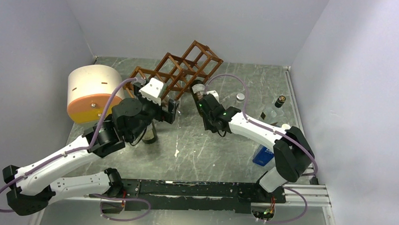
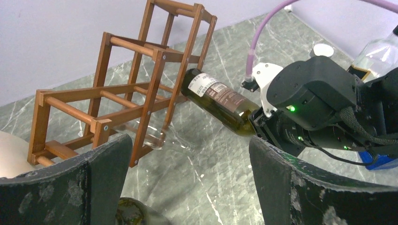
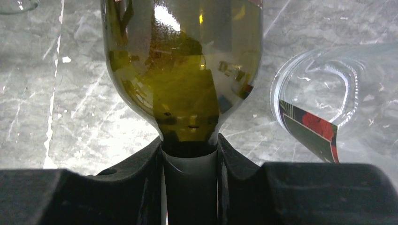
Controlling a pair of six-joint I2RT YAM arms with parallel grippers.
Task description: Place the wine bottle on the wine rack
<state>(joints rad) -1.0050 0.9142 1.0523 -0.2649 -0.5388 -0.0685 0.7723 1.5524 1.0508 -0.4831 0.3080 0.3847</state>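
Clamping tight, R gripper (image 3: 190, 150) has the wine bottle (image 3: 183, 70) by the neck, tilted and clear of the tabletop (image 2: 211, 187). Bottle's base is up against a front post of the wine rack (image 2: 141, 93); can't tell if it's inside a cell. L gripper (image 2: 187, 159) hangs wide open w/ nothing in it, near the rack.
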